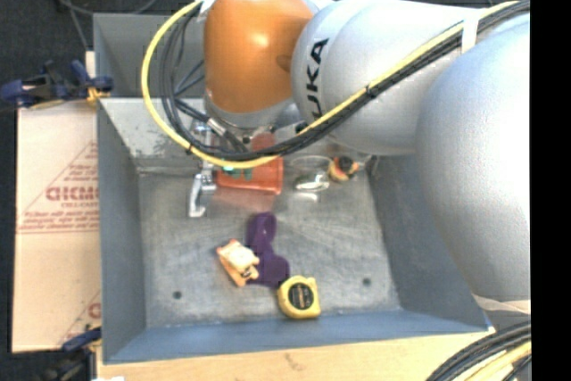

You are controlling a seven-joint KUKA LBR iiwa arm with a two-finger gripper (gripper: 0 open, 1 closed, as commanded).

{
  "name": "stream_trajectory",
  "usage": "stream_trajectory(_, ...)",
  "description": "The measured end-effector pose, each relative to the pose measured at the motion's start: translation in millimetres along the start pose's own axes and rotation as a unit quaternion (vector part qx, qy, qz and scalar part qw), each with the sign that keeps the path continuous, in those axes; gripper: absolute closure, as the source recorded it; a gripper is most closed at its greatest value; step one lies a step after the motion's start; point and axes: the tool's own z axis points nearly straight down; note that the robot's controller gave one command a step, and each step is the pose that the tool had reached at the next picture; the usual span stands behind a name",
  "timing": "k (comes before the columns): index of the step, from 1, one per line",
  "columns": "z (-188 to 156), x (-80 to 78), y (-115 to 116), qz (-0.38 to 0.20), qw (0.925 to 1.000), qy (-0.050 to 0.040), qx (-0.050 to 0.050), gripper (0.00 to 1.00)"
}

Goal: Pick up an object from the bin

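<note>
Orange cover (254,49) on the arm's wrist hangs over the bin's (120,219) back edge. Below it the gripper (207,187) sits low by the back wall — released or clenched, I cannot tell. An orange-red block (257,176) lies just beside it, near that wall. Toward the front edge lie a purple piece (264,247), a tan toy (236,262) and a yellow tape measure (299,297).
</note>
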Motion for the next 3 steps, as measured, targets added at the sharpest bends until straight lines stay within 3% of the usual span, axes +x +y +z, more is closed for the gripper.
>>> stream_trajectory(1, -5.1, -1.7, -0.8, 0.002, 1.0000, -0.0041, -0.001, 0.00)
stream_trajectory(2, 34.8, 5.8, -28.9, 0.039, 0.9992, -0.0059, -0.002, 0.00)
stream_trajectory(3, 80.1, 12.2, -59.4, 0.079, 0.9969, -0.0019, 0.001, 0.00)
